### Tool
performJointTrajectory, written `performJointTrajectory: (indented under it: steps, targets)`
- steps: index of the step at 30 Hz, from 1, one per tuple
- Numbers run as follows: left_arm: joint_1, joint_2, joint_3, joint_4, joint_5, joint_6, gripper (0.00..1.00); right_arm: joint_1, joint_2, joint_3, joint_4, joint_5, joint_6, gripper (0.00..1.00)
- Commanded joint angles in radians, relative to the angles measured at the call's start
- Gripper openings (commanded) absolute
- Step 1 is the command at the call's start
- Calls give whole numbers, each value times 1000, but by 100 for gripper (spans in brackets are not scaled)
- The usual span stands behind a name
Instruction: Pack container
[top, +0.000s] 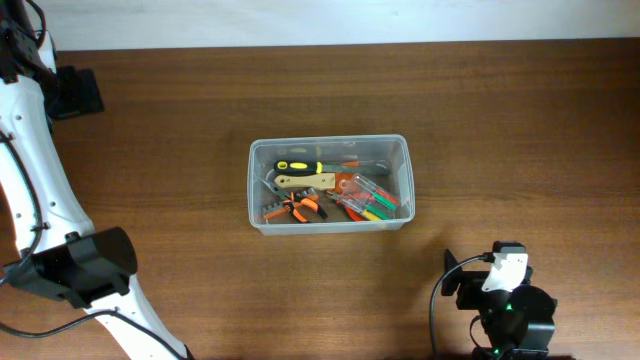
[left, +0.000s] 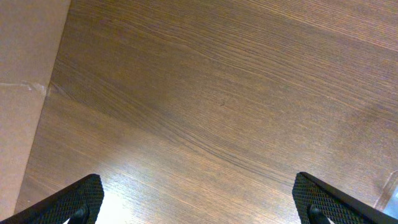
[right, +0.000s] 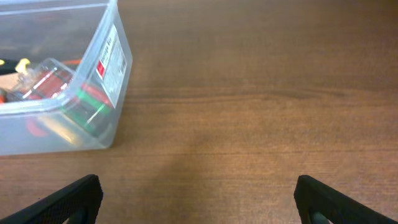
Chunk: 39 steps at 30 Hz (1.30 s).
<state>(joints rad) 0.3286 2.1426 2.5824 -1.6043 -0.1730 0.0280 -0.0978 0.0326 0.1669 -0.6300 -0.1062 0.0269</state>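
Note:
The clear plastic container (top: 258, 185) stands at the middle of the table. Inside lie a yellow-and-black handled tool (top: 298, 165), a wooden-handled tool (top: 305, 181), orange-handled pliers (top: 300, 207) and a small clear case of red, green and yellow screwdrivers (top: 372, 199). The container's corner also shows in the right wrist view (right: 115, 74), upper left. My right gripper (right: 199, 202) is open and empty over bare wood, to the right of the container. My left gripper (left: 199, 202) is open and empty over bare wood near the table's left edge.
The left arm (top: 70, 265) stands at the lower left of the overhead view and the right arm's base (top: 505, 300) at the lower right. A tiled floor lies beyond the table's left edge in the left wrist view.

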Motion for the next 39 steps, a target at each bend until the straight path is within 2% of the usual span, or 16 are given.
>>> performJointTrajectory:
  steps: [1,11,14,18,22,28,30,36,39]
  targets:
    - [6,-3,3,2,0,-14,99,-6,-14,-9,6,13,12,99]
    - [6,-6,3,2,0,-14,99,-6,-13,-9,6,13,12,99]
    - [-15,-59,3,2,0,-14,99,-6,-13,-9,6,13,12,99]
    - [-82,-212,-25,2,0,-13,99,-6,-13,-9,6,13,12,99]
    - [-177,-412,-190,2,0,-13,99,-6,-13,-9,6,13,12,99]
    - [-262,-779,-626,14,-8,-13,99,-6,-13,-9,6,13,12,98]
    - [-263,-903,-779,121,-15,-13,99,-6,-13,-9,6,13,12,98]
    - [-264,-1292,-1257,656,99,-13,99,-6,-13,-9,6,13,12,99]
    - [-264,-1468,-1482,841,103,-13,99,-6,-13,-9,6,13,12,99]
